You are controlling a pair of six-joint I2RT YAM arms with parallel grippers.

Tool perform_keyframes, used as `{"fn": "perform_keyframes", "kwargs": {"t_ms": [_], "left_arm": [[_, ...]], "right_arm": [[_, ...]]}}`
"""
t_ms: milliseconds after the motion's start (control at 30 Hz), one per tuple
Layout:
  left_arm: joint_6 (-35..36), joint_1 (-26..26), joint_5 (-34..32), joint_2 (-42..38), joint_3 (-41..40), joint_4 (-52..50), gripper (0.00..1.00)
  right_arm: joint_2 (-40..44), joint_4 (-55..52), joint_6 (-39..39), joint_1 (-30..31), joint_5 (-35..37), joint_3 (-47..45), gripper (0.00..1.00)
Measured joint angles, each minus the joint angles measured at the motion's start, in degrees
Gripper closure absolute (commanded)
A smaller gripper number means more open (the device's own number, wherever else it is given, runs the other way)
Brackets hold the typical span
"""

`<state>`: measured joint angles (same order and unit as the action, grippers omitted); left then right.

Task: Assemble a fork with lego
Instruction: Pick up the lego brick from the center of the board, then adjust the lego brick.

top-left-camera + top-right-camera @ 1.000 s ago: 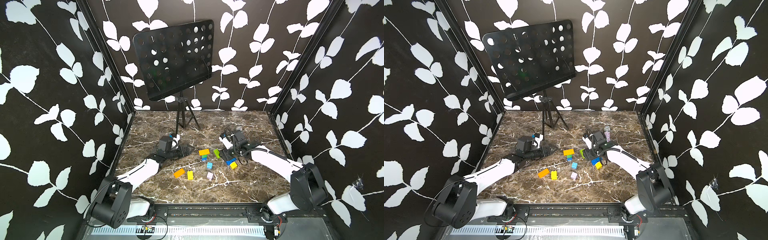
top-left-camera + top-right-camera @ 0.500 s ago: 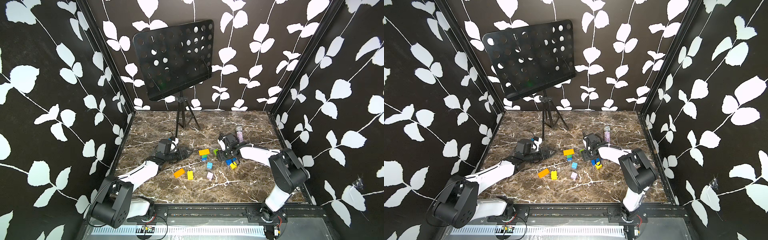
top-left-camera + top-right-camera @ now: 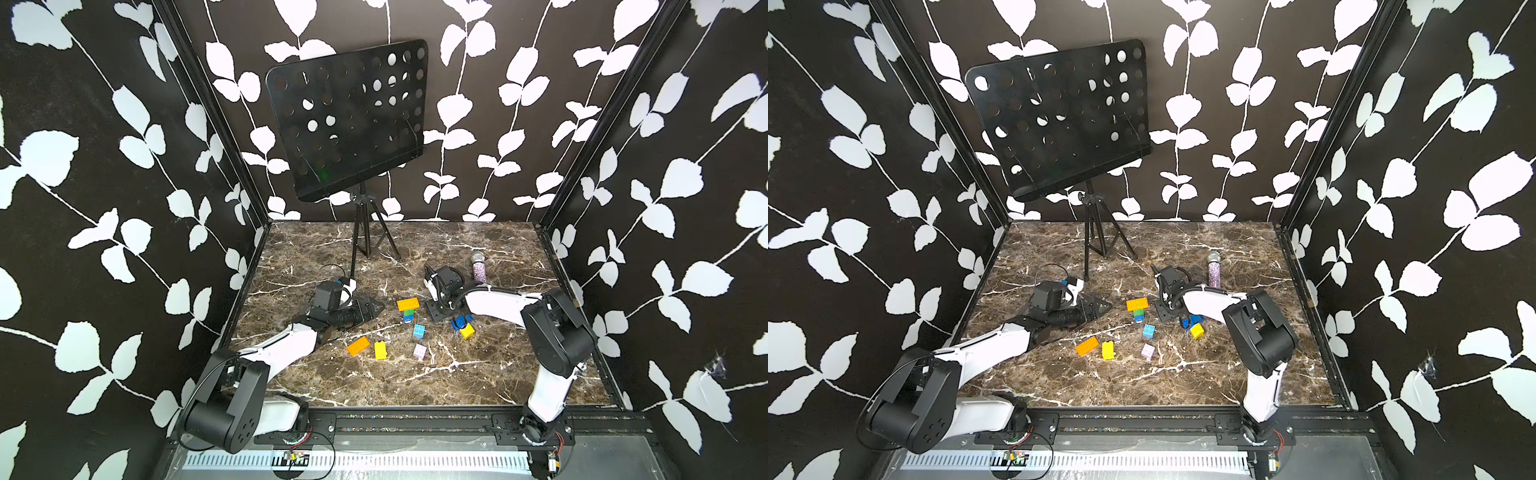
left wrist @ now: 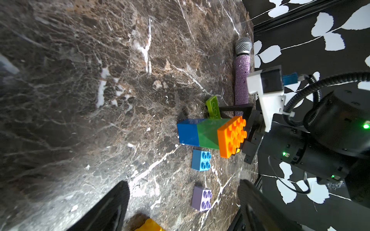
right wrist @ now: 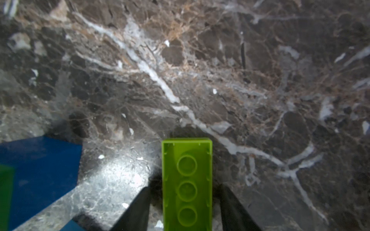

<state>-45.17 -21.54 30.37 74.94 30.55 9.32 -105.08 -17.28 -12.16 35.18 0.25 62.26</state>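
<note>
My two arms reach across the worktop [image 3: 457,374] towards its middle from either side. My left pincer [image 3: 372,309] is spread wide and empty, just beside the part-built fork [image 3: 408,308]. My right pincer [image 3: 437,308] sits just beside the fork's opposite flank, so the fork is between the two.

The fork is a blue block, a green one and the orange crossbar [image 4: 232,137], whose studs are bare. The rest of the lego [image 3: 419,331] lies loose, nearer my bases.

The lime brick [image 5: 187,180] matters most. It sits between my right fingers [image 5: 138,210], with its long axis running straight out along them and its hollow underside towards my wrist camera. I cannot tell whether the fingers press its sides or only flank it.

I judge the right arm the nearer one for this piece. The brick's hollow face must turn to meet the orange studs, which lie close by to one side.
</note>
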Motion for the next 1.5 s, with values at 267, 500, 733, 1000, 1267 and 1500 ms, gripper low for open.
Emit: {"fn": "perform_keyframes", "kwargs": {"t_ms": [267, 500, 733, 1000, 1267, 1500], "left_arm": [[0.0, 0.6, 0.9, -0.1, 0.0, 0.0, 0.14], [0.2, 0.5, 3.3, -2.1, 3.6, -3.7, 0.16], [0.2, -3.7, 5.0, -2.6, 11.6, -6.3, 0.18], [-0.8, -8.4, 7.8, 0.5, 17.8, -5.9, 0.28], [-2.3, -10.9, 8.0, 2.3, 17.9, -5.9, 0.42], [-3.1, -10.9, 8.5, 2.2, 16.3, -4.5, 0.69]], "right_arm": [[0.8, -1.2, 1.5, 0.3, 1.9, -0.2, 0.71], [13.6, -0.3, 6.3, -1.9, -4.9, -4.7, 0.67], [26.0, 4.4, 13.9, -2.6, -19.6, -6.9, 0.66], [26.3, 5.3, 17.4, -0.1, -29.8, -7.1, 0.66], [24.1, 6.3, 17.1, 2.3, -32.0, -4.4, 0.67], [21.3, 6.2, 16.8, 2.8, -32.3, -2.2, 0.67]]}}
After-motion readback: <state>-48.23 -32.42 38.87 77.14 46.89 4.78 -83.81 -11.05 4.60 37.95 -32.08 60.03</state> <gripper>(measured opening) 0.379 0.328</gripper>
